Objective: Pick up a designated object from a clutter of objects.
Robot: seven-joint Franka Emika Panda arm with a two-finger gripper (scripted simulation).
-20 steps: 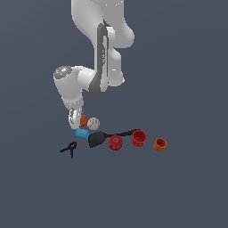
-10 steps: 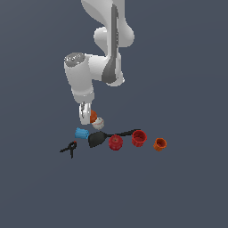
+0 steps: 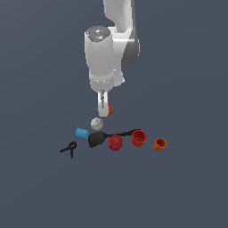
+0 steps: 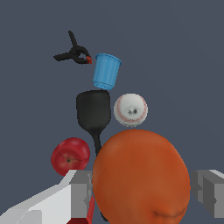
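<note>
Holding the orange ball between my fingers, my gripper is closed on it and hangs above the clutter, clear of the surface. In the wrist view the ball fills the space between my two grey finger pads. Below lie a white ball with red stitching, a blue cup on its side just beside it, and a black spatula close to the white ball. A black clamp sits apart toward the exterior view's left. A red apple, a red cup and an orange cup trail toward the exterior view's right.
</note>
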